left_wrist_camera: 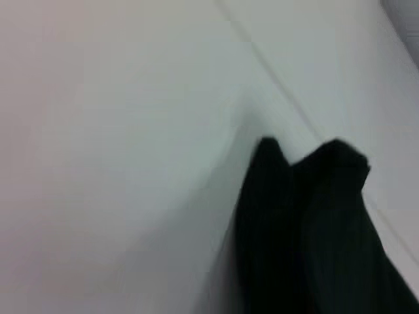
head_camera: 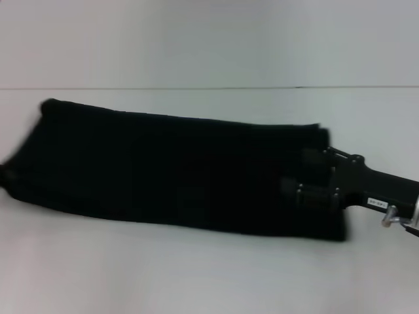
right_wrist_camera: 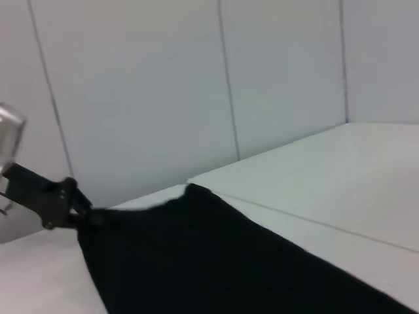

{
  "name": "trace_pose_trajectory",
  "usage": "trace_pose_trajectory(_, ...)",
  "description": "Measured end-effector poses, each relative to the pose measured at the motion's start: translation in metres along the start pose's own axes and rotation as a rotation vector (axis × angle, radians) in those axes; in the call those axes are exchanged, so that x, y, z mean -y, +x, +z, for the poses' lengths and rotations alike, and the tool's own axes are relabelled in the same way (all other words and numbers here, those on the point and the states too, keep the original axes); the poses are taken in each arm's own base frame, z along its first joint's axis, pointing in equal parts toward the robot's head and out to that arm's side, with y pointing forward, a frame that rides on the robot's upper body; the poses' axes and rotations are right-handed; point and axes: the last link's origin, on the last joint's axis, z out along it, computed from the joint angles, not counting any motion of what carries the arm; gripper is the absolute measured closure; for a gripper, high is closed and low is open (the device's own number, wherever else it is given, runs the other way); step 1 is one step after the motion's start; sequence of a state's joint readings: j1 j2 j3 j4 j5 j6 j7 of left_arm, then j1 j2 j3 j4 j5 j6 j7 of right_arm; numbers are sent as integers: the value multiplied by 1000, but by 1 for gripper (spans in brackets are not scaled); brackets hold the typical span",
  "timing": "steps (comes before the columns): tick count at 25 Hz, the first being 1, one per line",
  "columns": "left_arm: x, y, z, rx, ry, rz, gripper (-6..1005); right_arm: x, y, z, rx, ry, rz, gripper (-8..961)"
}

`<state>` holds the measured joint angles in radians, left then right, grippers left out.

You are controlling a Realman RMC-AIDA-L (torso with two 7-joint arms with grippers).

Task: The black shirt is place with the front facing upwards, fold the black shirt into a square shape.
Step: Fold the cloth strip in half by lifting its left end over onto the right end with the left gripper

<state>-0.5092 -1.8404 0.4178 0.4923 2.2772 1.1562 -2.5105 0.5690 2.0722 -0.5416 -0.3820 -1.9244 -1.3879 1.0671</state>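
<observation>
The black shirt (head_camera: 177,173) lies on the white table as a long folded band running from far left to right, with no lettering showing. My right gripper (head_camera: 298,175) reaches in from the right and hovers open above the band's right end, black against black cloth. In the right wrist view the shirt (right_wrist_camera: 216,261) fills the lower part, and its far corner meets my left gripper. The left wrist view looks down on one end of the shirt (left_wrist_camera: 308,229), which shows two rounded bumps. My left gripper is at the left of the right wrist view.
The white table (head_camera: 196,275) extends in front of and behind the shirt. A pale panelled wall (right_wrist_camera: 163,85) rises behind the table's far edge (head_camera: 209,87). A table seam (left_wrist_camera: 281,85) runs near the shirt's end.
</observation>
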Motion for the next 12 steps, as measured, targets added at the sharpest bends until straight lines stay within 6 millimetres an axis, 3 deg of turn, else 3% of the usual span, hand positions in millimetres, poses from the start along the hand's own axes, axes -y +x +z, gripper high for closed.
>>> trace_pose_trajectory(4,9,23,-20,-95,16,-30,980,3,4,-8,-7,25,30,30)
trace_pose_trajectory(7,-2,26,-22,-104,-56,-49,979,3,9,-12,-14,45,51,30)
trace_pose_trajectory(9,-19,23,-16,-83,-142,-42,979,2,12,-13,-15,53,62,30)
trace_pose_trajectory(12,-65,18,0,-38,-319,-1,979,2,15,-15,-17,63,73,30)
